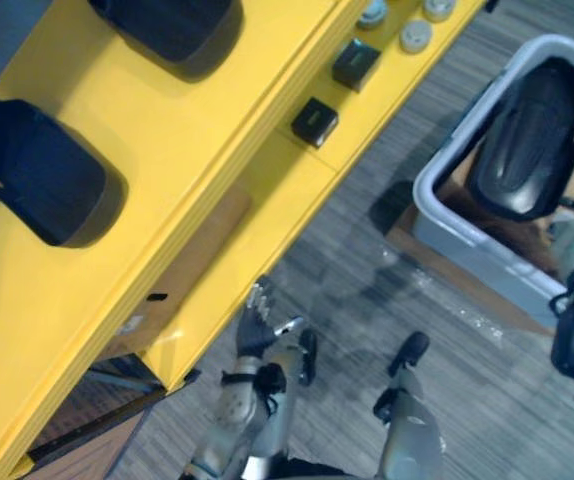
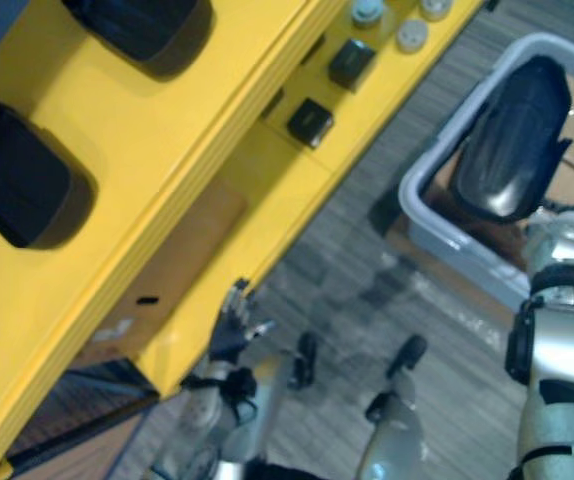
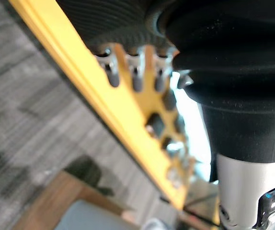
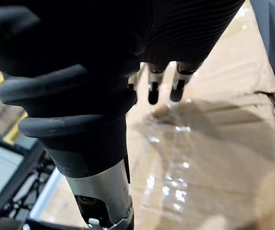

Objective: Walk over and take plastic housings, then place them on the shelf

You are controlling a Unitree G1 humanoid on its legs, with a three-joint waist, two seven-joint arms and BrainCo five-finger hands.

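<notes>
Two black plastic housings (image 1: pixel 42 172) (image 1: pixel 172 25) lie on the top level of the yellow shelf (image 1: pixel 202 130). A third black housing (image 1: pixel 529 130) leans inside the grey bin (image 1: pixel 472 255) at the right. My left hand (image 1: pixel 257 328) hangs open beside the shelf's lower edge, its fingers (image 3: pixel 136 79) straight and holding nothing. My right hand's fingers (image 4: pixel 153 91) are relaxed over film-covered cardboard (image 4: pixel 209 143) in the bin, touching nothing. The right arm (image 2: pixel 562 330) comes in just below the bin's housing.
Two small black boxes (image 1: pixel 315 122) (image 1: pixel 355 63) and several round pale caps (image 1: pixel 415 36) sit on the shelf's lower level. Grey striped carpet (image 1: pixel 367 300) lies between shelf and bin. A brown panel (image 1: pixel 192 260) shows under the shelf.
</notes>
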